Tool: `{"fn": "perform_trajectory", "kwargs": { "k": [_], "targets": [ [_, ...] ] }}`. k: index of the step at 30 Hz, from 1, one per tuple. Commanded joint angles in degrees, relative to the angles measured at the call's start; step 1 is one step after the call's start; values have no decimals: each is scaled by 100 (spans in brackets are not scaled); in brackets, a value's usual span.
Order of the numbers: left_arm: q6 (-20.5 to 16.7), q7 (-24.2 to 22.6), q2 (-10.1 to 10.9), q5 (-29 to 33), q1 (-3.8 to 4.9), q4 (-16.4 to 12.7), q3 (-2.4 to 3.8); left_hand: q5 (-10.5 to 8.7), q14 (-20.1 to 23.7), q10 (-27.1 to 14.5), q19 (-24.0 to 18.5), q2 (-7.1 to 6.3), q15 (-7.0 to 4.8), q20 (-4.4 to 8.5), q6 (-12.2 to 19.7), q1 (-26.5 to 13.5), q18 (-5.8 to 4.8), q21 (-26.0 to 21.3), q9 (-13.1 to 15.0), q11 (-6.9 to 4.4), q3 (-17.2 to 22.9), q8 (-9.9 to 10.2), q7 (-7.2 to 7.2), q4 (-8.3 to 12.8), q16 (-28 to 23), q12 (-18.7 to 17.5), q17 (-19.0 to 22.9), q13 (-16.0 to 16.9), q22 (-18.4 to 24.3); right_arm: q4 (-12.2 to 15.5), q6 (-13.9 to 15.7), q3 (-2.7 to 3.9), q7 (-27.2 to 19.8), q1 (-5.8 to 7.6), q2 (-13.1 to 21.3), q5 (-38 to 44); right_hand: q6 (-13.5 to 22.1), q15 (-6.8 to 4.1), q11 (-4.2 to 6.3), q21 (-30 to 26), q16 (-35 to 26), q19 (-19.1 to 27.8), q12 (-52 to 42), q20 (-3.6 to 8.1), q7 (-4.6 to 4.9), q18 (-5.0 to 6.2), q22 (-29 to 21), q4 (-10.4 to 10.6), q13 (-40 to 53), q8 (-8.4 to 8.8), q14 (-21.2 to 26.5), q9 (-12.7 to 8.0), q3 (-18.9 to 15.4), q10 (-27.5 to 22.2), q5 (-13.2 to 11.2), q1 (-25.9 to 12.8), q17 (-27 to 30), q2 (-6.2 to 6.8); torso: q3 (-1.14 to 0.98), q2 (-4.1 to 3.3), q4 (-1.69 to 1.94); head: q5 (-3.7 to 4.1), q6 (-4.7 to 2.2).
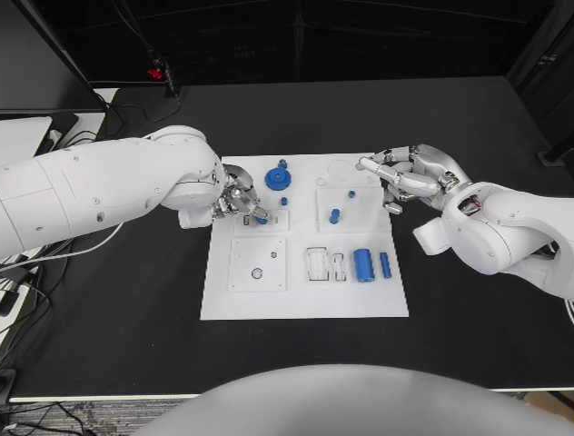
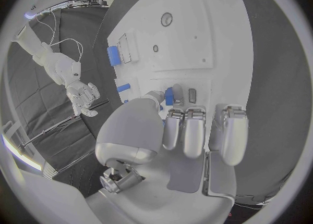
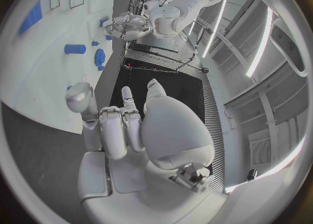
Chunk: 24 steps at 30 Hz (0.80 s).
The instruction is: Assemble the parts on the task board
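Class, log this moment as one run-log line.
left hand: pinching small blue part | right hand: empty, at board edge | big blue cylinder: lying loose

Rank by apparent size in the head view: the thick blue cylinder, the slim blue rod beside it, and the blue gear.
1. Thick blue cylinder, largest.
2. Blue gear, clearly wider than the rod.
3. Slim blue rod, smallest.

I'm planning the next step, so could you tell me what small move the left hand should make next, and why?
Probably press the small blue part down: the left hand pinches it over the board, while the right hand waits open at the edge.
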<state>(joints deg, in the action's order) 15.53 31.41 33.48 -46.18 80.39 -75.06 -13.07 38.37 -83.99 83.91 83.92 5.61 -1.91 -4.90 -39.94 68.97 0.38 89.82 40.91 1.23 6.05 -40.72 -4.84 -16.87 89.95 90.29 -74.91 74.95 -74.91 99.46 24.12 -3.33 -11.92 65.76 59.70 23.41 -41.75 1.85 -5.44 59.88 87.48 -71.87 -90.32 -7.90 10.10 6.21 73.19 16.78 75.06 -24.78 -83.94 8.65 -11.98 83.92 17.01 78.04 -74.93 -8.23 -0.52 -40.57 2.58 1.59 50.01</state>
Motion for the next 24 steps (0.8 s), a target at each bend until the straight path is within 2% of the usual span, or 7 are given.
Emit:
{"fn": "perform_trajectory", "kwargs": {
  "k": [1,15,21,24],
  "targets": [
    [149,86,1,-40,-55,-15,-40,-34,-601,609,608,-9,39,-29,33,-134,-38,18,-5,34,-54,34,-15,-1,5,-29,-1509,1505,-1509,9,-43,2,-26,5,-1,-12,39,-2,-14,-28,-26,31,32,-9,-11,101,-5,-5,1494,-21,-315,8,-28,608,37,-2,-1034,-66,0,-1,-3,-3,-1],
    [158,109,6,-40,-55,-3,-40,-78,-601,609,608,-47,41,-32,26,-256,-38,18,-16,33,-110,51,-14,-1,5,-29,-1509,1505,-1509,4,-44,2,-15,5,-5,-12,39,-2,-14,-28,-26,31,32,-9,-11,101,-5,-5,1494,-21,-315,8,-28,608,37,-2,-1034,-66,-1,0,-1,-9,-1],
    [170,88,12,-40,-55,-7,-40,-171,-601,609,608,-128,49,-40,5,-571,-38,18,-40,41,-260,84,-23,-4,5,-29,-1509,1505,-1509,2,-47,2,-8,5,-8,-12,39,-2,-14,-28,-26,31,32,-9,-11,101,-5,-5,1494,-21,-315,8,-28,608,37,-2,-1034,-66,1,1,-4,-12,-1],
    [178,71,15,-40,-55,-11,-40,-322,-601,609,608,-154,54,-44,-13,-778,-38,18,-52,46,-355,98,-28,-5,5,-29,-1509,1505,-1509,0,-50,2,-7,5,-9,-12,39,-2,-14,-28,-26,31,32,-9,-11,101,-5,-5,1494,-21,-315,8,-28,608,37,-2,-1034,-66,1,1,-2,-13,-1]
  ]
}}
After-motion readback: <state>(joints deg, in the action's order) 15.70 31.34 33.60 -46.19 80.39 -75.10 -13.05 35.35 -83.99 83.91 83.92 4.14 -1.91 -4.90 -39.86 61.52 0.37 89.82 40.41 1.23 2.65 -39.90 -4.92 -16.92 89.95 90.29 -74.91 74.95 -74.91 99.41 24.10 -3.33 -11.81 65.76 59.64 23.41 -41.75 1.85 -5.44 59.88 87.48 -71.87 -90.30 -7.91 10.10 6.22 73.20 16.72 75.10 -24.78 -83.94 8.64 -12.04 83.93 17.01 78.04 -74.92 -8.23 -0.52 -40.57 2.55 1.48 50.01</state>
